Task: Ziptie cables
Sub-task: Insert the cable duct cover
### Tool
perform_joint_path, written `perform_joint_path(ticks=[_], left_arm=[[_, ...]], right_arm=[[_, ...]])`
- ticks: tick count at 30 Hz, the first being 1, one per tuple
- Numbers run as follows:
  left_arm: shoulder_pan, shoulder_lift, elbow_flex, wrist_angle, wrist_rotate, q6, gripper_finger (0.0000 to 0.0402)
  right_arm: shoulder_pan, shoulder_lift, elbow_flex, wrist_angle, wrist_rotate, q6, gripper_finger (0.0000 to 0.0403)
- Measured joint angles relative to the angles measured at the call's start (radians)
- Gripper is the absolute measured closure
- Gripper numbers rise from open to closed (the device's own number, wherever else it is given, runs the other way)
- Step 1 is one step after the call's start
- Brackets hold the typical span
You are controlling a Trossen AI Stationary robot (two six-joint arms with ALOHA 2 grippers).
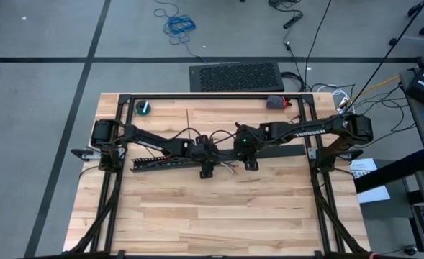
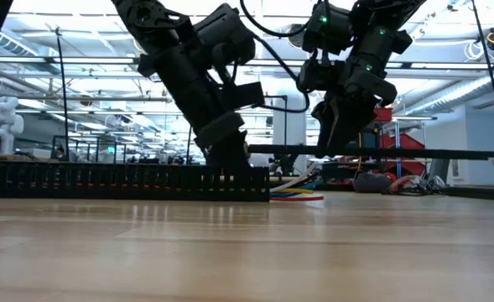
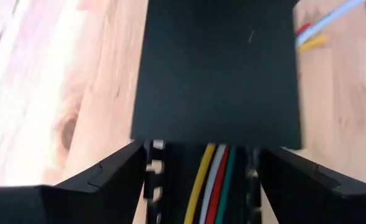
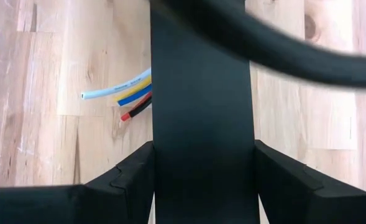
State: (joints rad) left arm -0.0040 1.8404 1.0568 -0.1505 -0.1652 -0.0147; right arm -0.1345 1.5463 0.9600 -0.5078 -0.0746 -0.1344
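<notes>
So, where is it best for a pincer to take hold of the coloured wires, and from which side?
Probably the free wire ends that stick out past the end of the duct, coming from above with the jaws across the bunch. There they stick out fanned apart, some raised above the table; farther along, the black cover strip hides only part of them, and the rest show side by side in the open duct.
</notes>
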Motion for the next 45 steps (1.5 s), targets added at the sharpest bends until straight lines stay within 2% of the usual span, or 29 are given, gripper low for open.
perform_joint_path(ticks=[12, 21, 34, 45], left_arm=[[0.003, 0.000, -0.041, 0.016, -0.011, -0.051, 0.0126], [0.003, 0.006, -0.041, 0.032, -0.015, -0.052, 0.0164], [0.003, 0.006, -0.041, 0.031, -0.014, -0.057, 0.0167], [0.002, 0.006, -0.041, 0.029, 0.000, -0.054, 0.0167]], right_arm=[[0.000, 0.018, 0.000, 0.038, 0.001, 0.006, 0.0186], [-0.003, 0.024, 0.000, 0.040, 0.034, -0.005, 0.0186], [-0.003, 0.092, 0.000, 0.058, 0.042, -0.012, 0.0186], [-0.003, 0.098, 0.000, 0.067, 0.043, -0.029, 0.0186]])
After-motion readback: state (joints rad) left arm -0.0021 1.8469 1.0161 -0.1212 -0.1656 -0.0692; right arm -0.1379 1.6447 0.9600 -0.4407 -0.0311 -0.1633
